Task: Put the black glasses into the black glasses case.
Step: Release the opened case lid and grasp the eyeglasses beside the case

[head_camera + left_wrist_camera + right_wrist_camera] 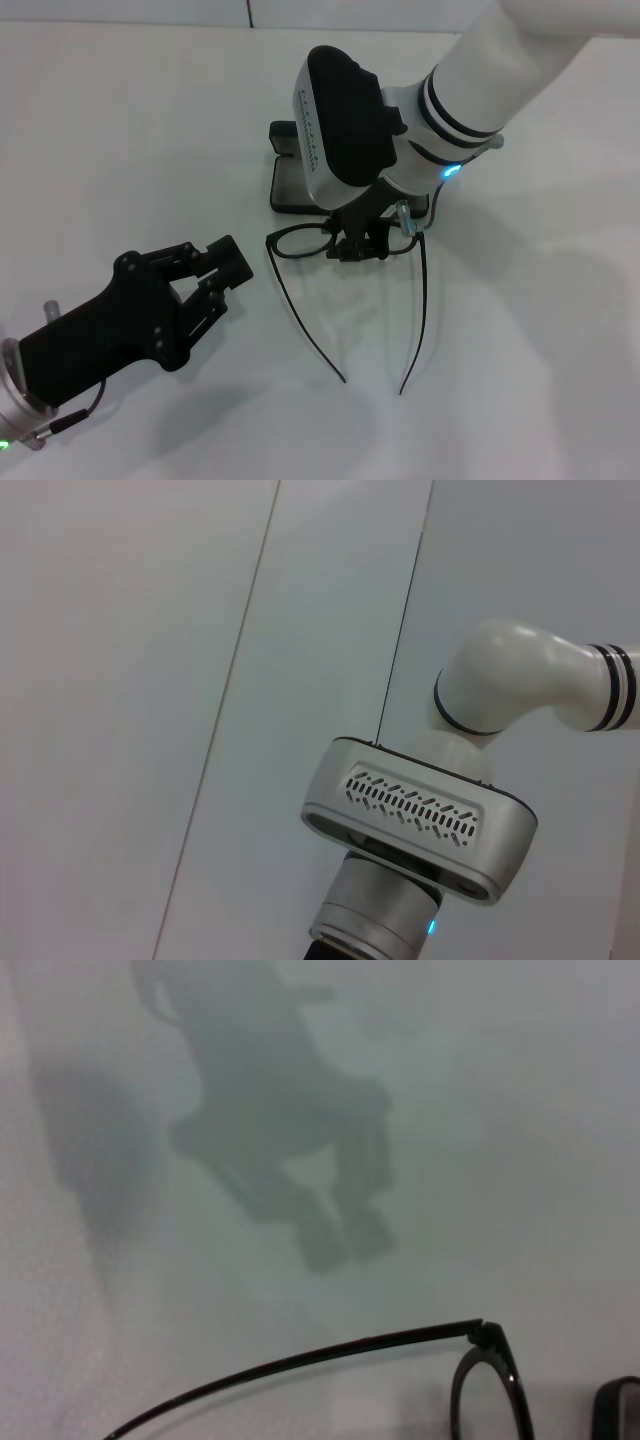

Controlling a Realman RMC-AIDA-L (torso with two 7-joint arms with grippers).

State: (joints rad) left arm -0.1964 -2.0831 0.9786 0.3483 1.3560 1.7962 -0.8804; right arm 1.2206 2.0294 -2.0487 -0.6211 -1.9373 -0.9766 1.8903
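Note:
The black glasses (300, 243) lie just in front of the black glasses case (288, 188), their long temple arms pointing toward me. My right gripper (362, 246) reaches down from above and is closing on the glasses at the bridge, between the two lenses. The right wrist hides most of the case, so only its left end shows. In the right wrist view, one temple arm and one lens rim of the glasses (335, 1354) sit close to the camera. My left gripper (222, 280) rests at the near left, open and empty, a short way left of the glasses.
The white table (120, 130) surrounds everything. The left wrist view shows only the right arm's silver wrist housing (415, 815) against pale panels.

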